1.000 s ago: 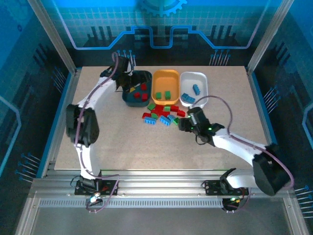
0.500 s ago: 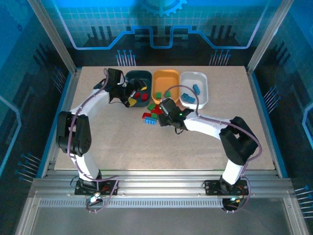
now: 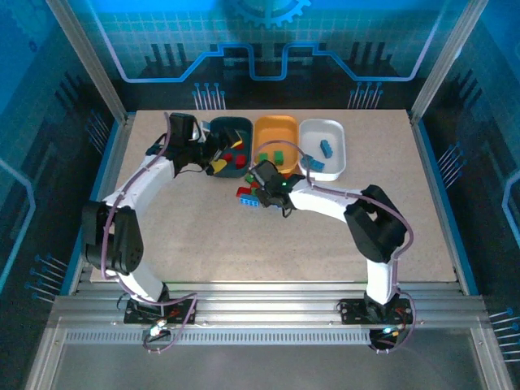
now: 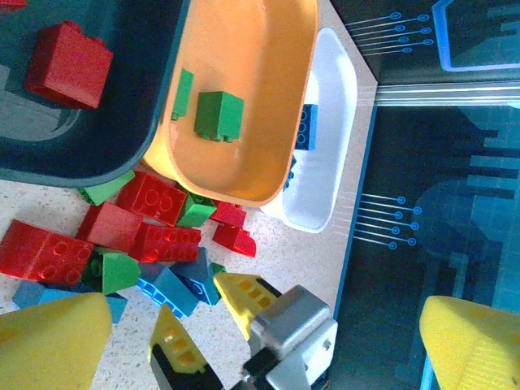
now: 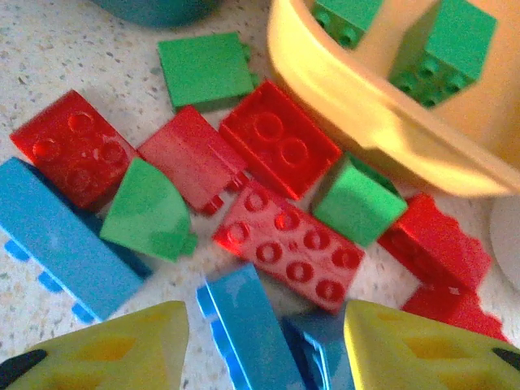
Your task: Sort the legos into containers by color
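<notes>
**Item under inspection:** the loose legos (image 5: pixel 244 191), a mixed heap of red, green and blue bricks on the table (image 3: pixel 203 236), directly beneath and ahead of the right gripper (image 5: pixel 264 349).

**Right gripper:** Its yellow fingers (image 5: pixel 106 349) stand apart. A blue brick (image 5: pixel 240 325) lies between them, with a second blue piece (image 5: pixel 321 353) crowding the right-hand finger. Whether either pad touches plastic cannot be told. Just beyond the fingertips lies a red two-by-four brick (image 5: pixel 288 244). A green sloped piece (image 5: pixel 150 211) and a long blue brick (image 5: pixel 65 244) lie ahead to its left.

**Containers:**
- The orange tray (image 5: pixel 366 134) sits ahead and to the right of this gripper. Its rim meets the heap, and green bricks (image 5: pixel 443 45) lie inside.
- The teal tray (image 3: pixel 231 121) is ahead to the left and holds red bricks (image 4: pixel 69 61).
- The white tray (image 3: pixel 321 130) is farthest to the right, past the orange one, and holds blue bricks (image 3: pixel 325 148).

**Left gripper:** The left gripper (image 3: pixel 215 162) hovers at the near edge of the teal tray with fingers spread wide and nothing between them. The heap lies just ahead of it.

**Assessment:**
- The step in hand appears to be a pick of the blue brick by the right arm.
- Sorting is only partly done. Each tray holds a few pieces, but well over half remain loose.
- The next move calls for closing on one brick alone, lifting straight up clear of its neighbours, then carrying it rightward over the orange tray to the white one.
- The adjacent blue piece may be pinched or dragged along.
</notes>
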